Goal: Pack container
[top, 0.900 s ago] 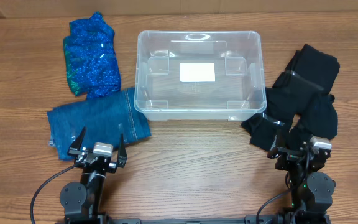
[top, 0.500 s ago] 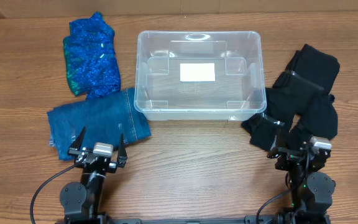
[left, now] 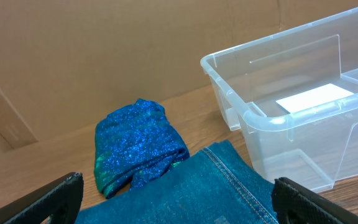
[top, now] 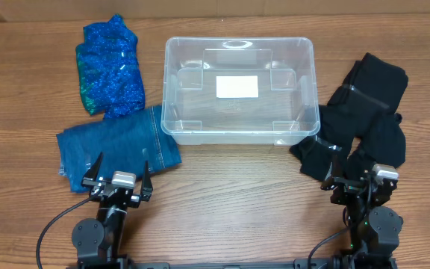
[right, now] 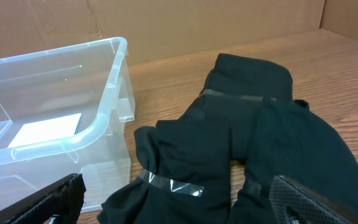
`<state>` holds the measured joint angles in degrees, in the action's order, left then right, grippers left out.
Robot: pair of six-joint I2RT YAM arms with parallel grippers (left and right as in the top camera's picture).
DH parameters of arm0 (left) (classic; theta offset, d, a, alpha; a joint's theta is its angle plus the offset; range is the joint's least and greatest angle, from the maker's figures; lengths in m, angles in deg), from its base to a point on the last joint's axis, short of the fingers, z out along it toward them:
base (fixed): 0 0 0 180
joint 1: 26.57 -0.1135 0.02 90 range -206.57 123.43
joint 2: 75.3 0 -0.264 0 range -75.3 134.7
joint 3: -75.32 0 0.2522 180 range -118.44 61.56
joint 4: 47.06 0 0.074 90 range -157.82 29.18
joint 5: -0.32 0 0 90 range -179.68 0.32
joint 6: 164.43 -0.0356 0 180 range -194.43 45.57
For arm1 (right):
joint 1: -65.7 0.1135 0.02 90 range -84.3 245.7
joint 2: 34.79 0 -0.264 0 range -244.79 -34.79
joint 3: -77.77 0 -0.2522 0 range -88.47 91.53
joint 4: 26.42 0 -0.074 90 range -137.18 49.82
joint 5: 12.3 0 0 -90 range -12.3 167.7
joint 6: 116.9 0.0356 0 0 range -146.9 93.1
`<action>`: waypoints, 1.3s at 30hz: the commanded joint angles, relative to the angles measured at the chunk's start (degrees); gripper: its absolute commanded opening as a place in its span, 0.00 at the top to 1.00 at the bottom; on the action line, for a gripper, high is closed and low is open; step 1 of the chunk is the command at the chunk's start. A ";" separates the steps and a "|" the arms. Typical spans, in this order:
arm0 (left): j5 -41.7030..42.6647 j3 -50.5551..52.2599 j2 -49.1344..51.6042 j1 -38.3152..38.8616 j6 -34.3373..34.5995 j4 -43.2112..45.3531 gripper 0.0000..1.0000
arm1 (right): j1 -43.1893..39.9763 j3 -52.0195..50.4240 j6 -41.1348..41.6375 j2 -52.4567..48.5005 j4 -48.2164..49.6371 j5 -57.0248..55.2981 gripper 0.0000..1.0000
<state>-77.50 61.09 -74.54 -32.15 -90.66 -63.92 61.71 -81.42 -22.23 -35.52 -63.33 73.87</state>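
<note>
The clear plastic container [top: 239, 54] stands empty at the table's middle back, a white label [top: 237, 87] on its bottom; it also shows in the left wrist view [left: 303, 124] and the right wrist view [right: 98, 124]. Folded blue jeans [top: 118, 146] lie left of it, under my left gripper [top: 118, 179], which is open and empty above their near edge [left: 185, 199]. A sparkly blue cloth [top: 110, 66] lies at the back left. Black garments [top: 364, 119] lie right of the container. My right gripper [top: 360, 179] is open and empty above their near edge [right: 229, 162].
The wooden table [top: 230, 194] carries everything. Cardboard walls [left: 104, 56] stand behind the table. Clear tape strips [right: 169, 183] bind the black garments.
</note>
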 commanded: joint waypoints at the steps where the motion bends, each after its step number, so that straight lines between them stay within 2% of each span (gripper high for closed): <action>1: -0.55 0.20 -0.39 0.37 0.42 -0.09 0.00 | 0.28 -0.26 0.00 0.57 0.33 -0.33 0.00; 7: 2.27 0.20 -0.39 0.37 0.57 0.04 0.00 | 0.28 -0.26 0.00 0.57 0.33 -0.33 0.00; 10: 2.93 0.17 -0.39 0.37 3.19 0.33 0.00 | 0.28 -0.26 0.00 0.57 0.33 -0.33 0.00; 12: 1.70 -0.37 -0.39 0.37 9.46 0.20 0.00 | 0.28 -0.26 0.00 0.57 0.33 -0.33 0.00; 13: 0.39 -2.43 -0.39 0.37 15.34 -1.03 0.00 | 0.28 -0.26 0.00 0.57 0.33 -0.33 0.00; 15: -5.44 -8.22 -0.15 0.35 20.68 -5.99 0.00 | 0.28 -0.26 0.00 0.57 0.33 -0.33 0.00; 18: -15.17 -18.99 3.61 0.37 21.42 -14.91 0.00 | 0.28 -0.26 0.00 0.57 0.33 -0.33 0.00; 19: -15.17 -22.47 5.16 0.37 21.42 -15.63 0.00 | 0.28 -0.26 0.00 0.57 0.33 -0.33 0.00; 22: -8.17 -29.18 7.56 0.37 18.99 -12.50 0.00 | 0.28 -0.26 0.00 0.57 0.33 -0.33 0.00; 23: -9.60 -30.16 8.00 0.33 16.90 -12.57 0.00 | 0.28 -0.26 0.00 0.57 0.33 -0.33 0.00; 24: -14.95 -30.80 8.74 0.33 17.62 -13.86 0.00 | 0.28 -0.26 0.00 0.57 0.33 -0.33 0.00; 25: -23.50 -31.78 10.32 0.33 22.47 -16.72 0.00 | 0.28 -0.26 0.00 0.57 0.33 -0.33 0.00; 26: -28.65 -33.24 12.59 0.33 25.53 -20.22 0.00 | 0.28 -0.26 0.00 0.57 0.33 -0.33 0.00; 28: -31.63 -36.76 18.82 0.33 25.62 -25.81 0.00 | 0.28 -0.26 0.00 0.57 0.33 -0.33 0.00; 30: -35.15 -41.68 29.38 -0.11 25.44 -28.89 0.00 | 0.28 -0.26 0.00 0.57 0.33 -0.33 0.00; 32: -34.60 -46.75 38.86 -2.67 25.22 -30.29 0.00 | 0.28 -0.26 0.00 0.57 0.33 -0.33 0.00; 34: -30.53 -52.33 46.86 -6.93 25.18 -33.55 0.00 | 0.28 -0.26 0.00 0.57 0.33 -0.33 0.00; 37: -16.46 -62.73 60.24 -17.70 22.77 -41.13 0.00 | 0.28 -0.26 0.00 0.57 0.33 -0.33 0.00; 39: -10.38 -66.95 66.58 -24.26 20.65 -43.47 0.00 | 0.28 -0.26 0.00 0.57 0.33 -0.33 0.00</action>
<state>-100.38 1.05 -15.77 -48.02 -67.14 -104.99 61.71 -81.42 -22.25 -35.52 -63.29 73.87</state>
